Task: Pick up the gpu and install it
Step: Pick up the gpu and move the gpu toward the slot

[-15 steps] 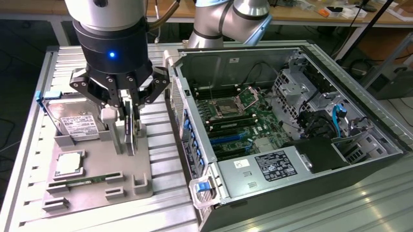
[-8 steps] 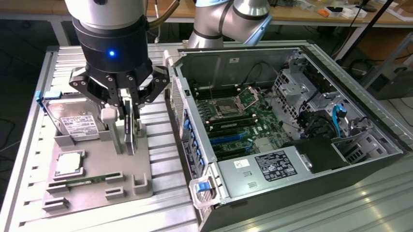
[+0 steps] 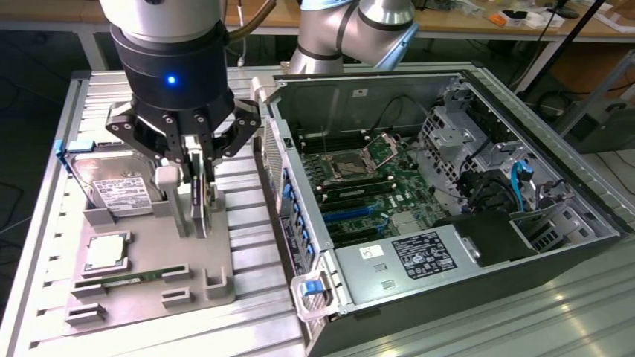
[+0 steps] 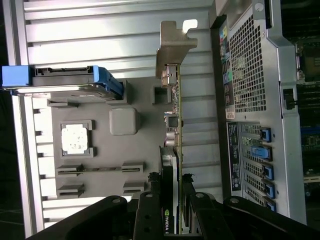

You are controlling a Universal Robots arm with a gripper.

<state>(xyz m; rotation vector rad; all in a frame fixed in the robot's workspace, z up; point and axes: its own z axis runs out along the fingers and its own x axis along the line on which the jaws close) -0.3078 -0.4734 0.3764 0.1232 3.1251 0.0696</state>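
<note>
- Exterior view: the gripper (image 3: 198,163) hangs straight down over the tray (image 3: 149,294), with the gpu (image 3: 198,197) standing on edge between its fingers.
- The fingers are part closed, one on each flat face of the card. They seem to clamp it, though the linkage hides much of the pads.
- The gpu's lower edge is up clear of the tray. It hangs at 3 o'clock from the drive (image 3: 119,190) and at 9 o'clock from the case (image 3: 555,245).
- Its long axis runs about 12 to 6 along the tray, so the fingers close across its thin way, 9 to 3.
- The case lies open on its side, with the board (image 3: 377,193) facing up, at 3 o'clock from the gripper.
- Wrist view adds the card seen edge-on. The silver bracket (image 4: 175,45) is at the end away from the fingers, and the fan (image 4: 166,170) is on one face near them.
- Exterior view adds the open case interior and how high the gripper body stands above the tray.
</note>
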